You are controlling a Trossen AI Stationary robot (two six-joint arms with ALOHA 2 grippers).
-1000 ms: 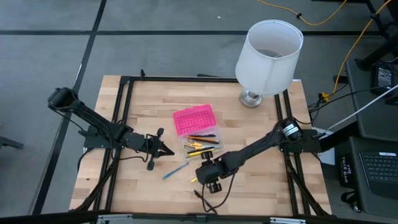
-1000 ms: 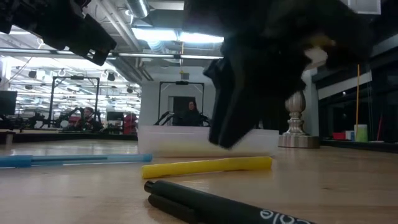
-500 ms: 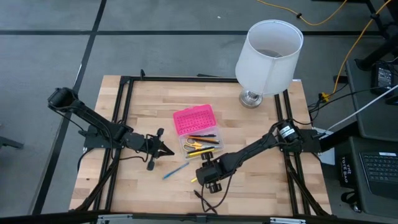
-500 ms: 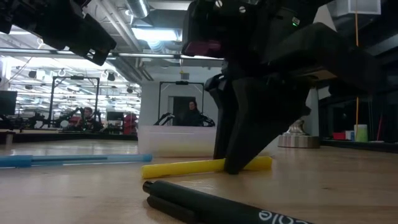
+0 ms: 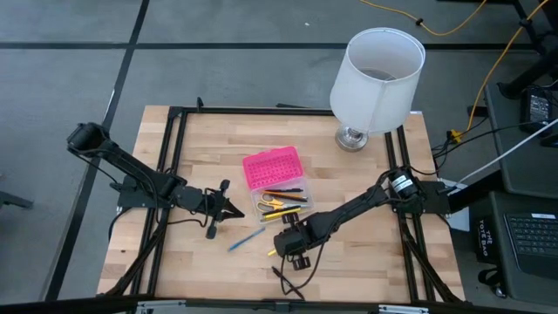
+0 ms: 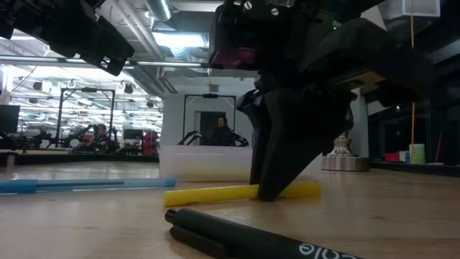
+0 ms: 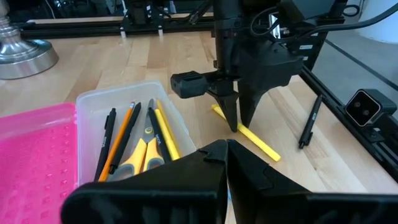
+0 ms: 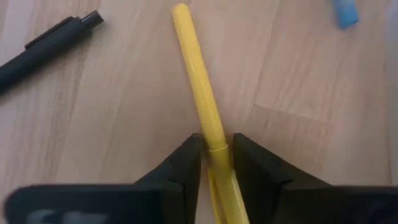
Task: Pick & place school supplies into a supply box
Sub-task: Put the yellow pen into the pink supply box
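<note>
A yellow pen (image 8: 199,81) lies flat on the wooden table, just in front of the supply box. My right gripper (image 8: 216,146) stands over it, its fingers closing on the pen from both sides. The supply box's clear base (image 5: 281,202) holds pens, pencils and yellow-handled scissors (image 7: 144,152). Its pink lid (image 5: 273,167) lies open behind the base. On the table also lie a blue pen (image 5: 247,239) and a black pen (image 7: 309,124). My left gripper (image 5: 228,209) hangs shut to the left of the box, touching nothing. My right gripper has the yellow pen's barrel (image 8: 210,127) between its two fingers, not yet pinched, about where the cap meets the barrel. The fingers (image 7: 230,112) come steeply from above and lie across the pen. The pen lies flat on the table along its whole length.
A white lamp with a metal foot (image 5: 377,78) stands at the table's far right. Black frame bars (image 5: 170,174) run along the table's edges. The black pen (image 6: 251,237) lies close to the near edge, in front of the right gripper.
My right gripper has come down onto the yellow pen, until its fingertips reach the table on either side of the pen. The pen has stayed where it was on the table.
</note>
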